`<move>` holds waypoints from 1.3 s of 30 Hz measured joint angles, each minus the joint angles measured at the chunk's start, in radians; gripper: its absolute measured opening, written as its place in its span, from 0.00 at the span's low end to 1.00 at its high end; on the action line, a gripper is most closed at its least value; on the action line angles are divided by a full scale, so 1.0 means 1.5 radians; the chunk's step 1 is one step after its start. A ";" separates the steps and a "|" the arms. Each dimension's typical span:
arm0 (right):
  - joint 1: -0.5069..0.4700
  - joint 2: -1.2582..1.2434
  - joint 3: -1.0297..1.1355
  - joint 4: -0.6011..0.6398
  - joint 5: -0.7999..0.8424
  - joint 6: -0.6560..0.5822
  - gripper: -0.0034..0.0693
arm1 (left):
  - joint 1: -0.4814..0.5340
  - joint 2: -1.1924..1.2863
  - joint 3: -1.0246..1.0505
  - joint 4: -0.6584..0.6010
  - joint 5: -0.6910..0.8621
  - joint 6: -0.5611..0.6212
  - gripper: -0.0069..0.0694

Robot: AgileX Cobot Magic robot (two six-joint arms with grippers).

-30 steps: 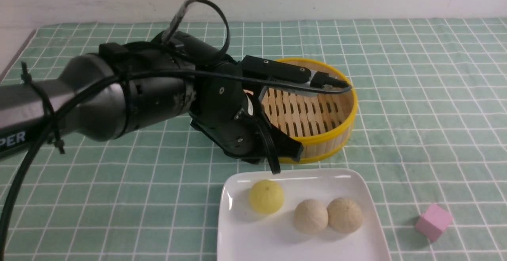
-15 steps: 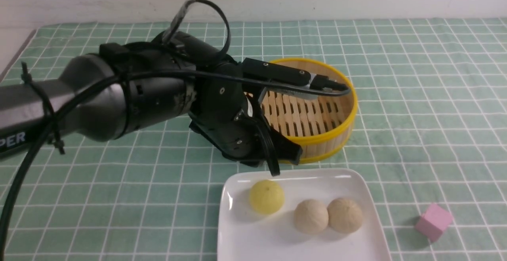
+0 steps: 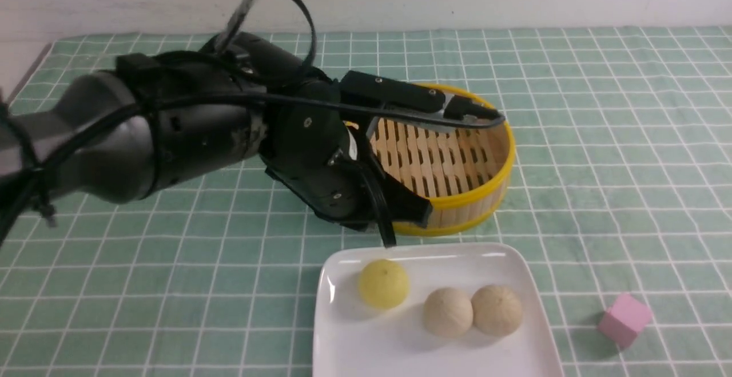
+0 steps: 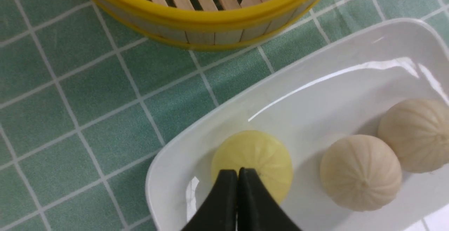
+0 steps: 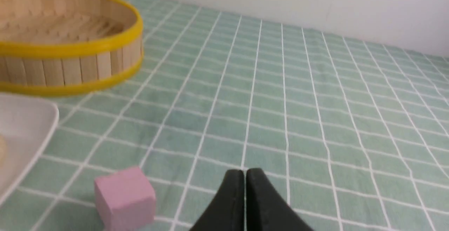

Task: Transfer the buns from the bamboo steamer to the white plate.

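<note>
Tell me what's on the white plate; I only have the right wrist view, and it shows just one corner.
Observer: Three buns lie on the white plate: a pale yellow bun, a cream bun and a darker tan bun beside it.
Operator: Any bun in the bamboo steamer?
Observer: None shows on its slats in the front view, though the left arm hides part of the floor.
Operator: Where are the left fingers?
Observer: Shut and empty, just over the pale yellow bun.
</note>
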 joint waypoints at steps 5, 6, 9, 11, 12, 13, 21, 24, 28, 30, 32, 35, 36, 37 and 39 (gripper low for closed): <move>-0.005 0.000 0.000 -0.051 0.031 0.000 0.10 | 0.000 -0.103 0.000 -0.001 0.052 0.000 0.10; -0.006 0.000 0.000 -0.048 0.031 0.000 0.10 | 0.000 -0.129 0.000 0.002 0.080 0.001 0.10; -0.006 0.000 0.000 -0.044 0.031 0.000 0.10 | 0.000 -0.203 0.000 0.034 0.151 0.001 0.10; -0.006 0.000 0.000 -0.044 0.032 0.000 0.11 | 0.000 -0.267 0.000 0.067 0.202 0.000 0.10; -0.006 0.000 0.000 -0.044 0.032 0.000 0.11 | 0.000 -0.279 0.000 0.073 0.210 -0.001 0.10; -0.006 0.000 0.000 -0.043 0.032 0.000 0.11 | 0.000 -0.318 0.001 0.098 0.237 -0.007 0.10; -0.006 0.000 0.000 -0.035 0.043 0.011 0.13 | 0.000 -0.507 0.090 0.177 0.310 -0.053 0.10; -0.006 0.000 -0.002 -0.013 0.054 0.053 0.13 | 0.000 -0.579 0.130 0.181 0.322 -0.086 0.10; -0.006 0.000 -0.005 -0.002 0.075 0.084 0.15 | 0.000 -0.665 0.179 0.181 0.327 -0.134 0.10; -0.006 0.000 -0.006 -0.002 0.081 0.085 0.15 | 0.000 -0.711 0.215 0.181 0.326 -0.161 0.10; -0.006 0.000 -0.007 -0.002 0.085 0.085 0.15 | 0.000 -0.742 0.247 0.181 0.320 -0.176 0.10; -0.006 0.000 -0.007 -0.002 0.085 0.085 0.16 | 0.000 -0.808 0.340 0.180 0.260 -0.192 0.10; -0.006 0.000 -0.007 -0.002 0.085 0.085 0.16 | 0.000 -0.826 0.373 0.183 0.216 -0.195 0.10; -0.006 0.000 -0.007 -0.002 0.085 0.085 0.16 | 0.000 -0.830 0.380 0.184 0.208 -0.195 0.10; -0.006 0.000 -0.007 -0.002 0.085 0.085 0.17 | 0.000 -0.860 0.450 0.207 0.110 -0.201 0.11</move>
